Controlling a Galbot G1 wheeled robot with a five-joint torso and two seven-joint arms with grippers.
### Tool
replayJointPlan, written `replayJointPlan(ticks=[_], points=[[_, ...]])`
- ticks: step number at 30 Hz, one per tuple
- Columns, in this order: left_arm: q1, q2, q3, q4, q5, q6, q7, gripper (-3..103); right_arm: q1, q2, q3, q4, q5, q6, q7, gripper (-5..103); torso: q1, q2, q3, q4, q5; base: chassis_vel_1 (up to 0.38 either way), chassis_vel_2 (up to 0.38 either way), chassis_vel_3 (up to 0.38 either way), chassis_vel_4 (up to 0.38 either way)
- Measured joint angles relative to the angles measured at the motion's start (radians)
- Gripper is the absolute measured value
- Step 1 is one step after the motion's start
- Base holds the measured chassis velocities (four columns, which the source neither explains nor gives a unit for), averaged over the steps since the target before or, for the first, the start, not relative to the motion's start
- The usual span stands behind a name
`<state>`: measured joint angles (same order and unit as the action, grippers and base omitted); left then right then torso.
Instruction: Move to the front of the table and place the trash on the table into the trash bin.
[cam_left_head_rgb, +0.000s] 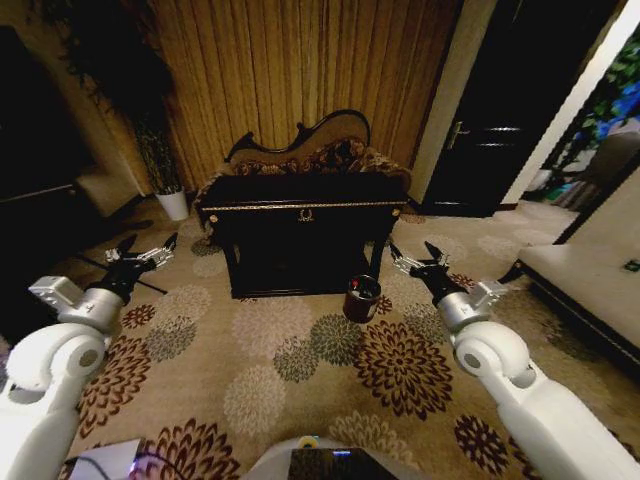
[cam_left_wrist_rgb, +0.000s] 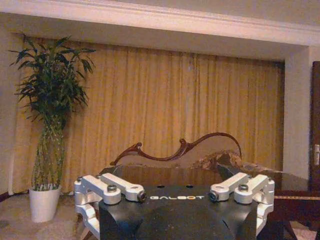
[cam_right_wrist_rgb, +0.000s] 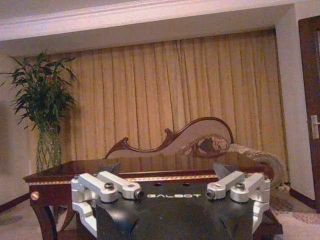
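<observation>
Table (cam_left_head_rgb: 305, 205) ahead, top unreadable (dark); trash bin (cam_left_head_rgb: 362, 298) beside it.

1. Ahead of me stands the surface (cam_left_head_rgb: 304, 205), the sofa (cam_left_head_rgb: 320, 150) behind it.
2. The trash bin (cam_left_head_rgb: 362, 298) sits on the carpet (cam_left_head_rgb: 300, 370) by its front right leg.
3. A plant pot (cam_left_head_rgb: 173, 205) stands left of it.

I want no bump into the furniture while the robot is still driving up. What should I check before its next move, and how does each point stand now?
1. Table dead ahead: ok, centred, still some way off.
2. Trash bin standing upright: ok, on the carpet by the table's right front leg.
3. Left gripper free: ok, open, holding nothing.
4. Right gripper free: ok, open, holding nothing.
5. Trash on the tabletop found: cannot tell, the top looks dark and glossy.
6. Carpet up to the table free: ok.
</observation>
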<state>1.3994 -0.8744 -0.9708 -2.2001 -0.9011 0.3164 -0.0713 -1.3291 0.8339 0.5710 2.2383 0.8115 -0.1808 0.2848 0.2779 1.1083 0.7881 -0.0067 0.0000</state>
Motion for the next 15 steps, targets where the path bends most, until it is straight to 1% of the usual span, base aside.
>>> replayJointPlan(ticks=[3, 7, 10, 15], points=[[0.000, -0.001, 0.001, -0.002, -0.001, 0.000, 0.000, 100, -0.001, 0.002, -0.002, -0.001, -0.004, 0.004, 0.000, 100, 0.001, 0.000, 0.000, -0.0007, 0.0000, 0.146, -0.157, -0.137, 0.140], [-0.001, -0.003, 0.001, -0.006, -0.001, 0.000, 0.000, 100, 0.000, 0.003, -0.010, -0.011, -0.018, 0.019, 0.000, 100, 0.000, 0.000, 0.000, -0.0006, -0.0002, 0.116, -0.123, -0.137, 0.073], [0.001, -0.005, 0.002, -0.011, -0.001, 0.000, 0.000, 100, -0.002, 0.007, -0.011, -0.017, -0.022, 0.023, -0.001, 100, 0.000, 0.000, 0.000, -0.0003, -0.0001, 0.092, -0.051, -0.095, 0.057], [0.003, -0.009, 0.003, -0.017, -0.001, 0.000, -0.001, 100, -0.006, 0.008, -0.010, -0.028, -0.025, 0.030, -0.002, 100, 0.000, 0.000, 0.000, -0.0004, 0.0000, 0.026, -0.013, -0.014, 0.015]])
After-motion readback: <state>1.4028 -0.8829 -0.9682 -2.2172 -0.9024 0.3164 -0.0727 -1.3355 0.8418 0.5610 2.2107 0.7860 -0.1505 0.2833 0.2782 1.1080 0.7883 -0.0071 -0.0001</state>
